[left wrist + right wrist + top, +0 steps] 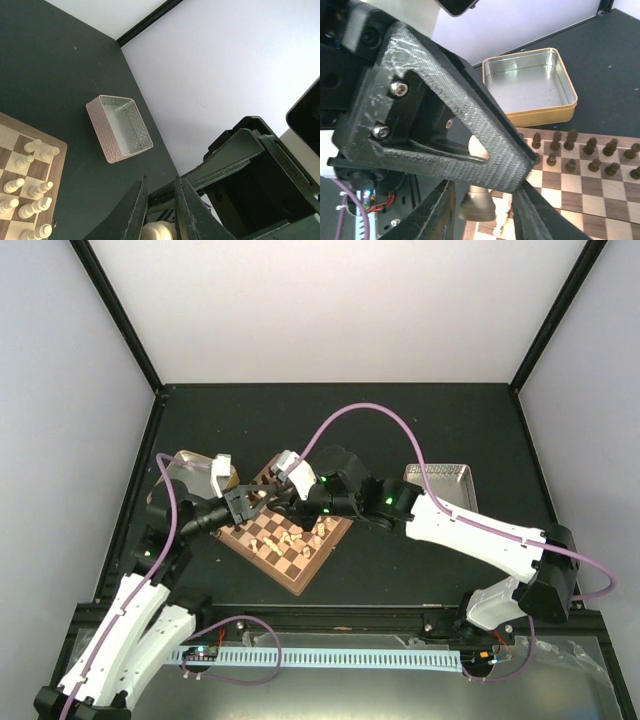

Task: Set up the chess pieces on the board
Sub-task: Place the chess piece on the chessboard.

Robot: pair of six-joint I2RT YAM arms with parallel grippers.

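Left end effector [161,200] pinches cream piece [159,231], cropped at frame bottom.

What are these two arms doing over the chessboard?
They're laying out a chess set. Above the board, the left tool appears to pinch a pale piece, while the right tool stands open around it, perhaps a handover. Dark pieces stand in two rows at the edge near the gold tin, and pale ones line another edge.
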